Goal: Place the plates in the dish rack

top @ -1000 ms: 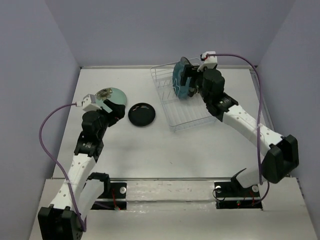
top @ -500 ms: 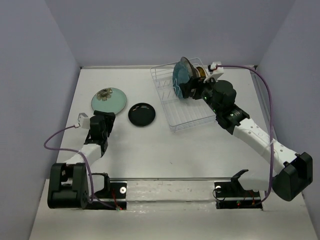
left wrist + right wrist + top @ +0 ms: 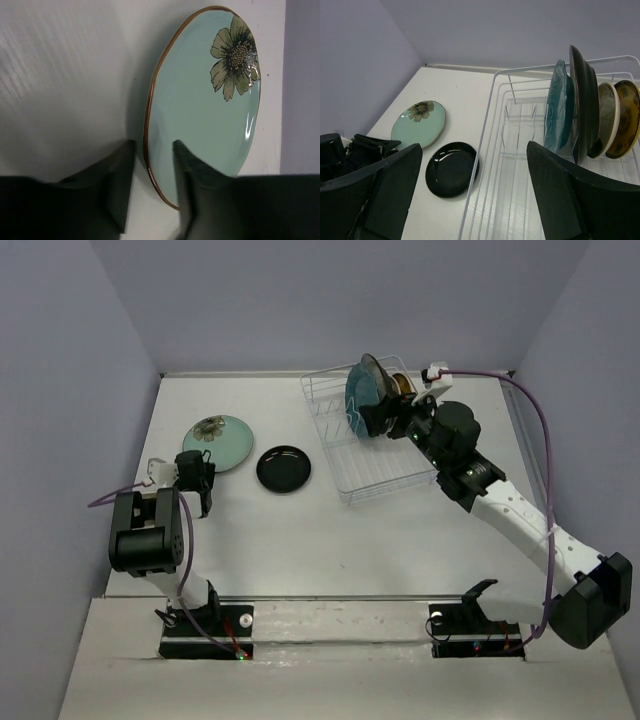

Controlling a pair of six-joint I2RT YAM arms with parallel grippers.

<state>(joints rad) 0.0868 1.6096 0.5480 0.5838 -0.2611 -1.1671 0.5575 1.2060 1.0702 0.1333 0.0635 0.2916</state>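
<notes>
My left gripper (image 3: 152, 150) is spread with nothing pinched. The pale green plate (image 3: 210, 125) lies flat on the table (image 3: 65, 75), and its brown rim shows in the gap between my fingers. My right gripper (image 3: 475, 150) is spread wide and empty, just before the dish rack (image 3: 492, 95). There the teal plate (image 3: 556, 110), dark plate (image 3: 583, 100), cream plate (image 3: 610, 117) and amber plate (image 3: 630, 115) stand upright. The small black plate (image 3: 451, 169) lies on the table beside the rack.
</notes>
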